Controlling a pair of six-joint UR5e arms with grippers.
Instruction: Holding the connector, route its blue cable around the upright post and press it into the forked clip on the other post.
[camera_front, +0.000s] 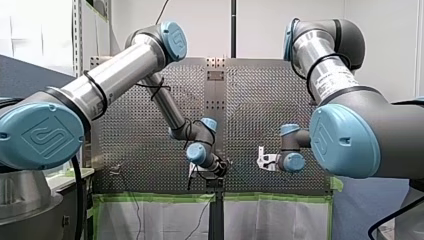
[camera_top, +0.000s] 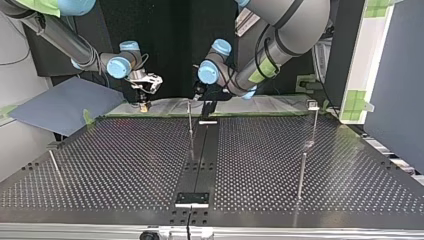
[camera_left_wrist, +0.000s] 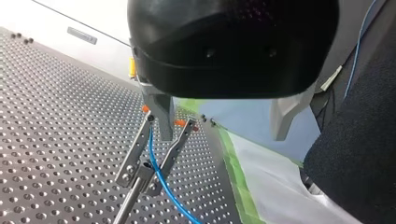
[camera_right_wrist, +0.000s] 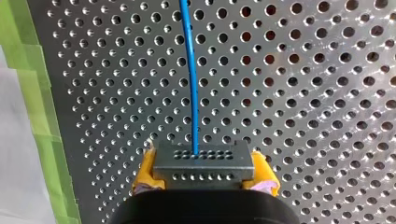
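Note:
In the right wrist view a grey connector (camera_right_wrist: 203, 161) sits between the yellow pads (camera_right_wrist: 144, 175) of my right gripper (camera_right_wrist: 203, 177), which is shut on it. Its blue cable (camera_right_wrist: 191, 79) runs straight ahead over the perforated plate. The left wrist view shows the blue cable (camera_left_wrist: 159, 170) lying in the fork of a metal clip (camera_left_wrist: 140, 163) on a post. My left gripper (camera_left_wrist: 223, 137) is open, one finger (camera_left_wrist: 161, 116) reaching down into the fork just above the cable, the other well off to the side. Seen from the top view, the clip post (camera_top: 190, 117) stands under my left gripper (camera_top: 202, 100).
Other thin posts (camera_top: 314, 125) (camera_top: 301, 175) (camera_top: 54, 167) stand on the perforated table (camera_top: 125, 160). Green tape (camera_left_wrist: 238, 177) edges the plate beside white sheeting. My right gripper (camera_top: 145, 100) hangs near the table's far edge, at the top view's left of the clip post.

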